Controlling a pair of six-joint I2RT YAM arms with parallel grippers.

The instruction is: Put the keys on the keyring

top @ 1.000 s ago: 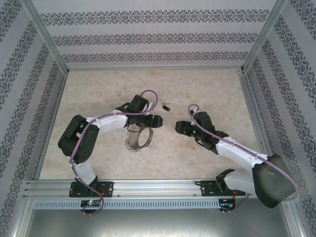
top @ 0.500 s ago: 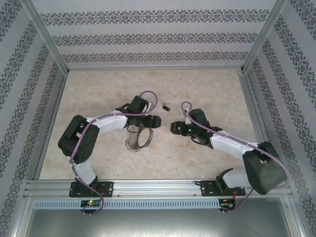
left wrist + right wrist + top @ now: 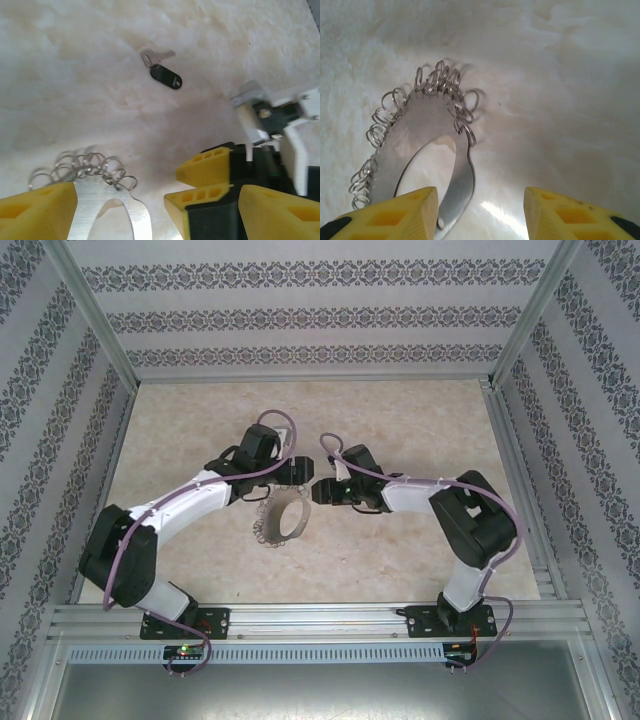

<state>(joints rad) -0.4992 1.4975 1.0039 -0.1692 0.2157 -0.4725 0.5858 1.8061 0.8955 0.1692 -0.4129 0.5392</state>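
Shiny metal keyring, smooth glossy marbled table

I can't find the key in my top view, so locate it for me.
Observer: Left wrist view has it. The key lies flat on the table, ahead of the left gripper, with nothing touching it.
Operator: Report the right jaws.
Observer: In the right wrist view the right gripper is open. One finger sits close beside the keyring band; I can't tell if they touch.
Operator: Now the left jaws.
Observer: The left gripper is open wide and holds nothing.
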